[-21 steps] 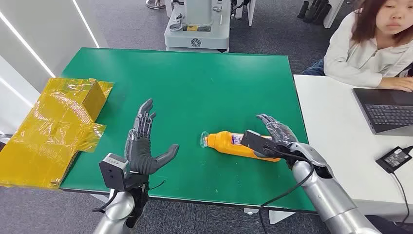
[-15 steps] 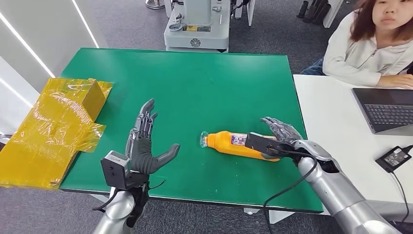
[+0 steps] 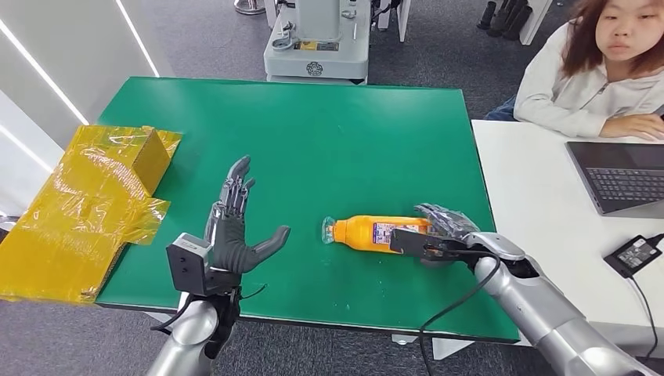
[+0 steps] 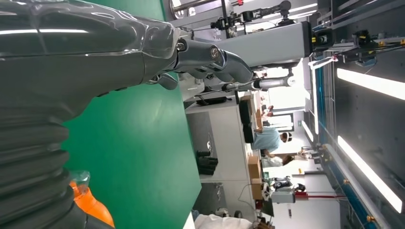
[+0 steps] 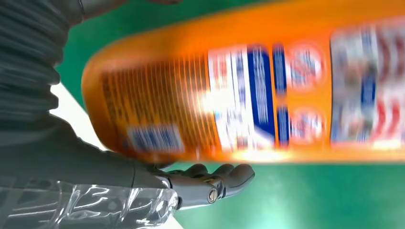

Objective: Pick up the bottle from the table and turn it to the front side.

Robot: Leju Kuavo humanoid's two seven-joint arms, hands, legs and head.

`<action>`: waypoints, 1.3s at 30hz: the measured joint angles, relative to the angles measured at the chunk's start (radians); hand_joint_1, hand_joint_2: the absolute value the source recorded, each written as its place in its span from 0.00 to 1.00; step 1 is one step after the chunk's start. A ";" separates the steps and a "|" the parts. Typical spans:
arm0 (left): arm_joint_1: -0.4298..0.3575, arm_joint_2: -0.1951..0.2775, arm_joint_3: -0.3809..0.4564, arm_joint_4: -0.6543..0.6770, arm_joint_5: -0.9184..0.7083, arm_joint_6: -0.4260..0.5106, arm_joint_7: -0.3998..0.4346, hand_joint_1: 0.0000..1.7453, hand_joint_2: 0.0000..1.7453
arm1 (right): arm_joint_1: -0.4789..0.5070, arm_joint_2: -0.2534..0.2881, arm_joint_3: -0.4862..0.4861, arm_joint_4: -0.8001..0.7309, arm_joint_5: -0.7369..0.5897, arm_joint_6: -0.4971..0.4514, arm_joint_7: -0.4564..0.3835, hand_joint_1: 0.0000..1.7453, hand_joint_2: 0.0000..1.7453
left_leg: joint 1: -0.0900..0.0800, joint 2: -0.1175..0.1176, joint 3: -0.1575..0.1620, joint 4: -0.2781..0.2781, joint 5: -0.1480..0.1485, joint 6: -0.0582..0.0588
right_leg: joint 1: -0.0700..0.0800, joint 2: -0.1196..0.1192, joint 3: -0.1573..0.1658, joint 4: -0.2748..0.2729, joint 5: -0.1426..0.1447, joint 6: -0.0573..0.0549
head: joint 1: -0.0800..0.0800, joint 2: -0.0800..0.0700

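Orange bottle [image 3: 368, 232] lying on table | base within right hand [image 3: 443, 229] fingers, not gripped | left hand [image 3: 235, 233] spread

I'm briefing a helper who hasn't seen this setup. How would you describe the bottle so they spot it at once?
Find the green table. Near its front right part an orange bottle lies on its side, clear cap toward the middle, with the right hand around its base end. It is the table's one orange thing; the wrapped yellow box sits off the left edge.
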 joint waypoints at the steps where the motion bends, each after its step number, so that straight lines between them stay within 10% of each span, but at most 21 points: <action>1: -0.002 0.001 0.000 0.004 0.001 0.001 0.000 0.00 1.00 | 0.004 0.000 0.004 0.006 -0.003 -0.008 -0.004 0.00 1.00 | 0.000 0.000 0.000 0.000 0.000 0.000 | 0.000 0.000 0.000 0.000 0.000 0.000 | 0.000 0.000; 8: -0.015 0.007 0.000 0.024 0.009 0.001 0.000 0.00 1.00 | 0.032 -0.008 0.018 0.020 -0.018 -0.047 -0.024 0.03 1.00 | 0.000 0.001 0.000 0.000 0.000 0.000 | 0.000 0.001 0.000 0.000 0.000 0.000 | 0.000 0.000; 13: -0.015 0.008 0.000 0.029 0.016 0.004 0.000 0.00 1.00 | 0.040 -0.014 0.019 0.019 -0.028 -0.045 -0.029 0.83 1.00 | 0.000 0.001 0.001 0.000 0.000 0.000 | 0.000 0.001 0.001 0.000 0.000 0.000 | 0.000 0.000; 16: -0.015 0.011 0.000 0.031 0.018 0.005 0.000 0.00 1.00 | 0.045 -0.017 0.019 0.018 -0.031 -0.045 -0.030 0.98 1.00 | 0.000 0.001 0.002 0.000 0.000 0.000 | 0.000 0.001 0.001 0.000 0.000 0.000 | 0.000 0.000; 39: -0.015 0.023 0.000 0.032 0.023 0.005 0.000 0.00 1.00 | 0.095 -0.024 0.015 -0.005 -0.058 -0.110 -0.092 1.00 1.00 | 0.000 0.003 0.006 0.000 0.000 0.000 | 0.000 0.003 0.005 0.000 0.000 0.000 | 0.000 0.000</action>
